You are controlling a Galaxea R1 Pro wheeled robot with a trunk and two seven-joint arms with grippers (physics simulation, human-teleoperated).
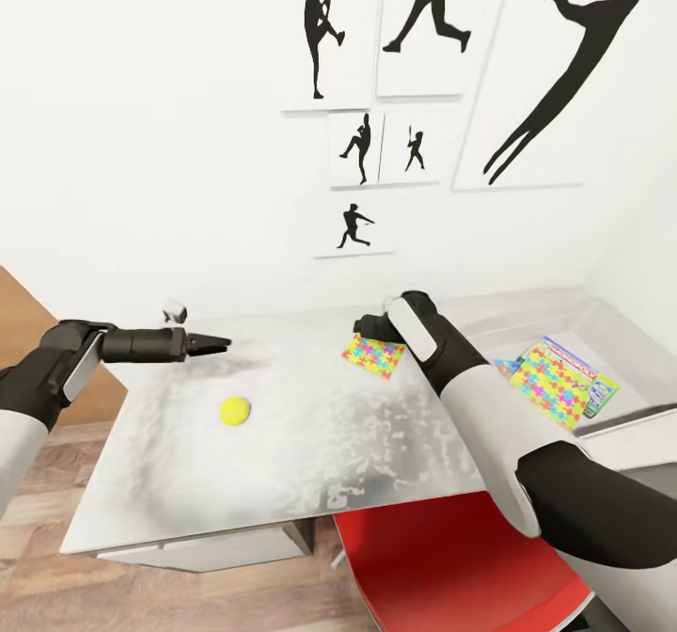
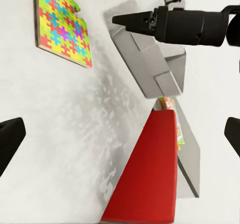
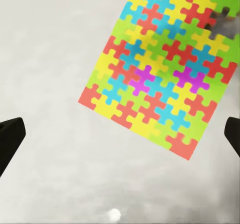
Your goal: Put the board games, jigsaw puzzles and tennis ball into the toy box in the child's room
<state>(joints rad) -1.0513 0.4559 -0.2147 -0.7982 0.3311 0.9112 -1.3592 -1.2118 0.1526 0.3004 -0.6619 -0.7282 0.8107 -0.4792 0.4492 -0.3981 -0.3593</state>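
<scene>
Black fingertips stand wide apart at both side edges of the right wrist view, so the right gripper [image 3: 120,134] is fully spread and holds nothing; a jigsaw puzzle [image 3: 162,69] lies flat on the pale mottled table [image 3: 45,59] between and beyond them, in the upper right of that frame. In the head view this gripper sits at centre frame just above that puzzle's [image 1: 374,355] upper edge; whether it touches the board cannot be told. The left gripper [image 1: 218,342], at centre left of the head view, reaches out over the table [image 1: 310,453]; its fingers look close together there, yet the left wrist view shows its dark fingertips [image 2: 11,136] well apart at both side edges, grasping nothing. The tennis ball [image 1: 234,411] rests on the tabletop just below and to the right of it, apart from it. At the right edge of the head view the light-grey toy box [image 1: 602,317] holds a second jigsaw puzzle [image 1: 550,380] lying on a colourful printed board game [image 1: 594,389]. A red chair [image 1: 442,557] stands under the table's near edge, lower centre.
</scene>
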